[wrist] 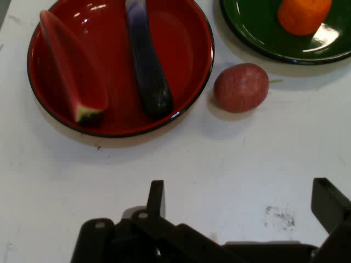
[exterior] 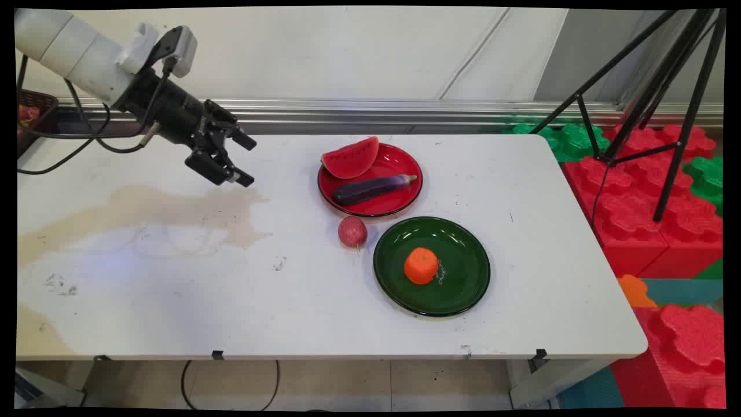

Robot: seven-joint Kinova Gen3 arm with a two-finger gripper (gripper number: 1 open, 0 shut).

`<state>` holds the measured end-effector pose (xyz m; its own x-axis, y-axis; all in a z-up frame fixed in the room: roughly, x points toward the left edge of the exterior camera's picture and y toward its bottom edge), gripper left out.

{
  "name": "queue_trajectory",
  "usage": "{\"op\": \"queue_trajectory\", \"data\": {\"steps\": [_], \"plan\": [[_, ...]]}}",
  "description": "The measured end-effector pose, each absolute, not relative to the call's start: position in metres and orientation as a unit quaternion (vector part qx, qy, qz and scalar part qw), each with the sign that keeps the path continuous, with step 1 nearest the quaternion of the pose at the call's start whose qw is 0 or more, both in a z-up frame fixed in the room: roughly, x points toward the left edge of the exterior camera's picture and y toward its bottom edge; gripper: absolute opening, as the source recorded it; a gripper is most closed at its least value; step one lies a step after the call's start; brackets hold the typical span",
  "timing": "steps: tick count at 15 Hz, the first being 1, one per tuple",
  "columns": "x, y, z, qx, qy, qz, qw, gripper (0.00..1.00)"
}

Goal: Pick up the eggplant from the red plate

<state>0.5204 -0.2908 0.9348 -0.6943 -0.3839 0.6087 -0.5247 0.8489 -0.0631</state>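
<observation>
My black gripper (exterior: pixel 248 161) hangs open above the table's far left, holding nothing. To its right stands a red plate (exterior: pixel 406 202) with a watermelon slice (exterior: pixel 351 157) and a purple eggplant (exterior: pixel 373 188) on it. A reddish round fruit (exterior: pixel 352 231) lies on the table just in front of that plate. Beside it a green plate (exterior: pixel 457 289) carries an orange (exterior: pixel 421 265). The hand view looks over the gripper (wrist: pixel 244 197) at the red plate (wrist: pixel 186 33), watermelon slice (wrist: pixel 71 68), eggplant (wrist: pixel 148 66), round fruit (wrist: pixel 241 87), green plate (wrist: pixel 252 27) and orange (wrist: pixel 303 15).
The arm's brownish shadow falls over the table's left part below the gripper. A black tripod (exterior: pixel 666 87) and red and green foam blocks (exterior: pixel 637 202) stand off the table's right end. A dark basket (exterior: pixel 32 113) sits at the far left.
</observation>
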Motion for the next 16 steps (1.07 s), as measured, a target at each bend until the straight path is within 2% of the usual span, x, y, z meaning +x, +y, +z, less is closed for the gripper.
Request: {"op": "queue_trajectory", "data": {"steps": [9,16], "plan": [[0.500,-0.313,0.935,0.237,-0.917,0.125,0.297,1.00],[0.462,-0.350,0.915,0.229,-0.923,0.127,0.281,1.00]]}}
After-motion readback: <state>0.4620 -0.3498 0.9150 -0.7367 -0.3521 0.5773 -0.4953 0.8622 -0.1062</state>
